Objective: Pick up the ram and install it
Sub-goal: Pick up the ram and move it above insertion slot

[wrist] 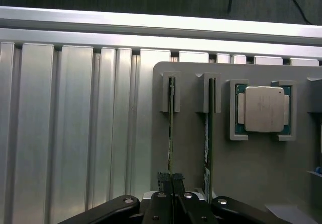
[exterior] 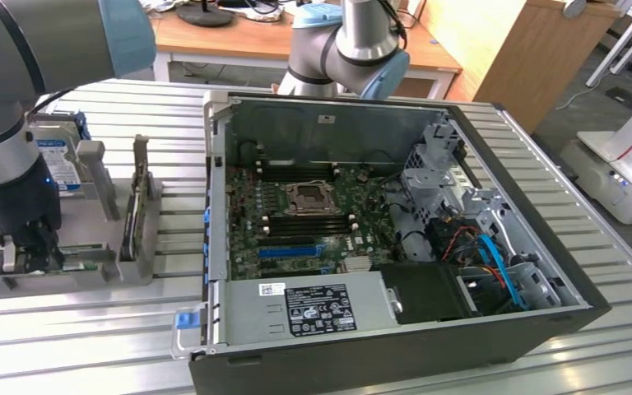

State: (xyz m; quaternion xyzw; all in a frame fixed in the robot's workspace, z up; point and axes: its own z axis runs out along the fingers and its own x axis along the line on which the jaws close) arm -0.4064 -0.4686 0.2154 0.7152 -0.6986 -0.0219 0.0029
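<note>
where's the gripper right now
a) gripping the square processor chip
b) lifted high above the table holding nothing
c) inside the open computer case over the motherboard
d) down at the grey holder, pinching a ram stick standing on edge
d: the gripper is down at the grey holder, its jaws closed on the thin edge of the ram standing in its slot, with the processor sitting apart in its own recess.

A ribbed aluminium table of long parallel slats (exterior: 75, 346) is seen across the lower and left parts of the exterior view. Along the upper edge, a brown wooden desk top on a white frame (exterior: 250, 39) is set behind it, and a black round base (exterior: 206, 15) is placed on the desk. At upper right, a tall light-wood panel (exterior: 513, 58) is seen beside grey floor (exterior: 596, 103) and a white boxy unit (exterior: 624, 177).
</note>
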